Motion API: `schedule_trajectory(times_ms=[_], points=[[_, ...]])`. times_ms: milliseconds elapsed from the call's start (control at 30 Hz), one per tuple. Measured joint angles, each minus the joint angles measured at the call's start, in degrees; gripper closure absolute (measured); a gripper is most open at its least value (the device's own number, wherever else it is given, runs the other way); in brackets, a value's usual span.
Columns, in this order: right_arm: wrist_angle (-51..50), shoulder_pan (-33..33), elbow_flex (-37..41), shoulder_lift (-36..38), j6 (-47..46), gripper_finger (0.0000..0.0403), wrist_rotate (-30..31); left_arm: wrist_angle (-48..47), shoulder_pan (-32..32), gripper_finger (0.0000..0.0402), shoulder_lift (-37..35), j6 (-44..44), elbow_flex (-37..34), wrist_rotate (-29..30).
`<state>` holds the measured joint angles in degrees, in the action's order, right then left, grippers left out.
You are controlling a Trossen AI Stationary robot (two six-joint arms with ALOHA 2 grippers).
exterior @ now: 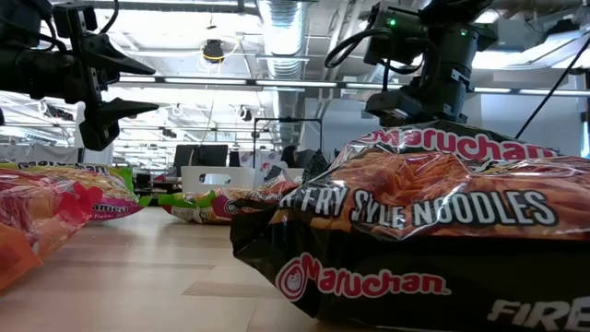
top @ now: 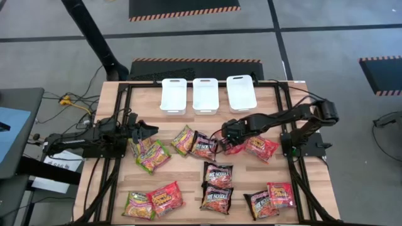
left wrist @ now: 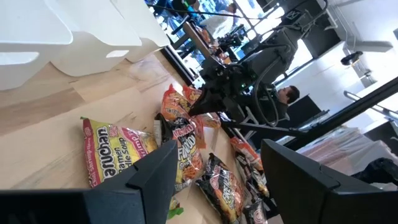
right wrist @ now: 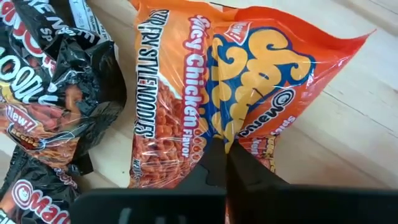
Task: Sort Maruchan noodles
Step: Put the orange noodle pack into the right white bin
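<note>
Near the table's front edge, about six Maruchan packets (top: 217, 174) are lying unsorted. Farther back, the right gripper (right wrist: 225, 163) is pinching an orange Spicy Chicken packet (right wrist: 205, 93), the left gripper (top: 148, 130) is hovering released, and three white bins (top: 207, 95) are sitting empty behind.

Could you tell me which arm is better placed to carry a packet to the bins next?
Right: its end effector is already shut on the red-orange packet; the left end effector hovers open and empty.
</note>
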<state>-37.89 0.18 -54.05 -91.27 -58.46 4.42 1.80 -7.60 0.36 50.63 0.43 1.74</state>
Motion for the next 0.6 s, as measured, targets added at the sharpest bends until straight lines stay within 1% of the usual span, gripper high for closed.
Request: schedule_trajectory(times_ms=[100,267,400,600], points=[[-4.84,0.93,-1.54,1.91,0.00,0.0398,1.25,0.00,0.00,0.0184,0.00,0.00,-0.02,0.04],[-12.67,2.02,-6.63,4.25,1.61,0.0400,3.14,0.02,0.02,0.0184,0.00,-0.02,0.00,0.24],[-18.00,2.91,-11.49,4.67,4.89,0.0400,6.50,0.02,0.00,0.0184,0.02,0.03,-0.02,0.20],[-25.43,2.36,-18.47,4.62,10.72,0.0400,13.27,0.03,0.02,0.0184,0.00,0.07,0.00,0.18]])
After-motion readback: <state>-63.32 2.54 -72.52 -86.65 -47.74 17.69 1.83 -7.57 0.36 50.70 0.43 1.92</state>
